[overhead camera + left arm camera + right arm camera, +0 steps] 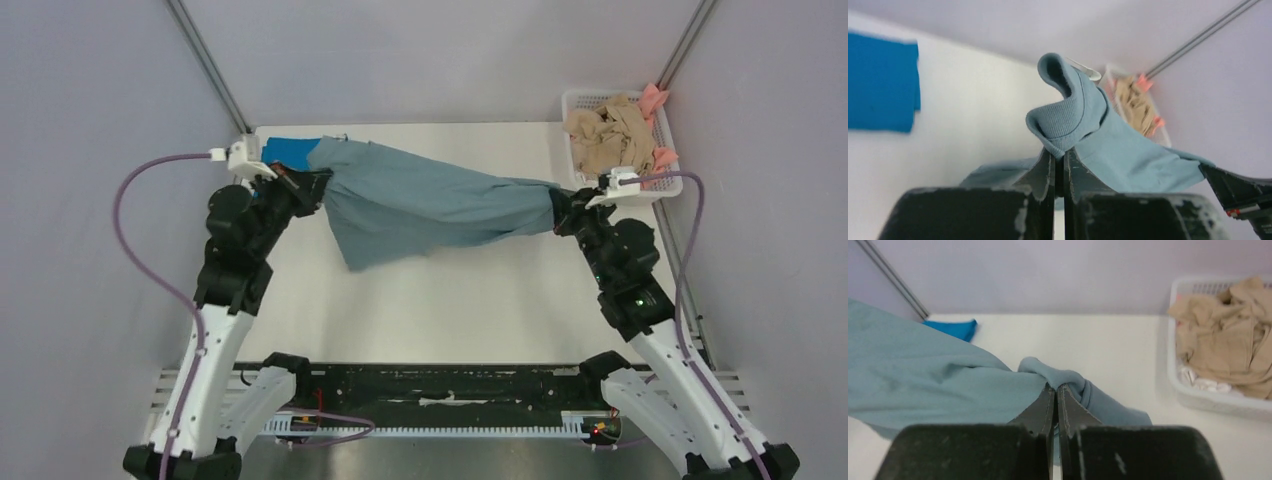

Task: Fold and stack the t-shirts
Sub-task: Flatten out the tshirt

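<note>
Partly hidden, the bright blue t-shirt (284,152) lies behind the grey-blue t-shirt (420,200).

The big shirt (420,200) is plain dusty grey-blue, the small shirt (285,152) is bright blue, the crumpled shirt (605,140) in the white basket (590,96) is beige, the last shirt (655,98) is pink, the table (450,310) is creamy white and the walls (100,200) are pale grey.

Four t-shirts: grey-blue (430,200), bright blue (285,152), beige (605,135), pink (654,98); one basket (590,95).

White slotted basket (585,97) at the white table's (450,300) far right corner
</note>
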You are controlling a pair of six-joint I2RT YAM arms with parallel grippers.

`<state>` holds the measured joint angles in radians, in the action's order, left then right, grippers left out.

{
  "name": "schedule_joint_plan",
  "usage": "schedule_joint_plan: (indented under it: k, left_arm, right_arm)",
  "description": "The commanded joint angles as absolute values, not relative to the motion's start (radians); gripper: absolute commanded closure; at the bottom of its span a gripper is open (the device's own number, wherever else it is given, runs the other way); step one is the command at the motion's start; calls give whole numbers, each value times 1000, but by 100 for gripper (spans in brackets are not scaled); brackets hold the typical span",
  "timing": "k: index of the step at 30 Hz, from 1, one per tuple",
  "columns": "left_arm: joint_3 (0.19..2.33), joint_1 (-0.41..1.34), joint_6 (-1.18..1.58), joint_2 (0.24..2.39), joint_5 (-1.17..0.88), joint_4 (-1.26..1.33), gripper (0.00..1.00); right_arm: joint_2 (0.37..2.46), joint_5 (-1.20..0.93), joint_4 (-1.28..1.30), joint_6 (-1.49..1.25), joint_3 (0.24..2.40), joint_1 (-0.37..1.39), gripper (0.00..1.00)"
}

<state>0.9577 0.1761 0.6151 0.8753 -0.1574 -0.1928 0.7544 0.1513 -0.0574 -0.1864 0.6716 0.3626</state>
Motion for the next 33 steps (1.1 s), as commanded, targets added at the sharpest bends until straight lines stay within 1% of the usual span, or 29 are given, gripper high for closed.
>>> schedule_joint_plan:
  k: [1, 6, 9, 13, 17, 19, 23, 25, 27, 28, 29, 30, 31, 32, 33]
  left_arm:
    - [1125, 175, 534, 732, -71, -309, 98]
    - [1237, 175, 566, 635, -129, -335, 98]
    - [1299, 174, 569, 601, -135, -395, 98]
    - [1300, 175, 574, 566, -119, -427, 98]
    - [1239, 175, 583, 591, -76, -427, 98]
    - [1194, 175, 583, 639, -40, -411, 98]
    - [1111, 174, 583, 826, 42, -395, 98]
    - [1030, 173, 585, 956, 109, -366, 98]
    - [994, 165, 598, 1116, 177, -325, 97]
    - [1001, 152, 608, 1216, 177, -315, 91]
    - [1046, 135, 617, 1322, 148, -339, 72]
    - [1113, 126, 613, 1408, 121, -383, 47]
    - [1171, 126, 604, 1496, 117, -416, 23]
    - [1225, 127, 594, 1554, 112, -444, 20]
    - [1271, 126, 591, 1604, 107, -474, 19]
  right_arm:
    - [622, 38, -30, -147, 824, 362, 100]
    - [540, -146, 50, -143, 947, 362, 100]
    - [473, -187, 77, -163, 964, 362, 100]
    - [403, -206, 92, -194, 924, 362, 99]
    - [398, -170, 95, -205, 843, 362, 99]
    - [420, -113, 75, -200, 798, 362, 99]
    - [535, 130, 75, -207, 707, 362, 97]
    - [614, 226, 64, -249, 609, 362, 88]
    - [721, 323, 25, -285, 513, 360, 61]
    - [787, 370, 8, -293, 491, 357, 53]
    - [870, 406, 8, -289, 500, 352, 32]
    - [941, 440, 13, -289, 524, 347, 14]
    - [987, 474, 46, -300, 562, 344, 4]
    - [1021, 486, 61, -306, 584, 345, 2]
    - [1032, 486, 58, -308, 595, 345, 2]
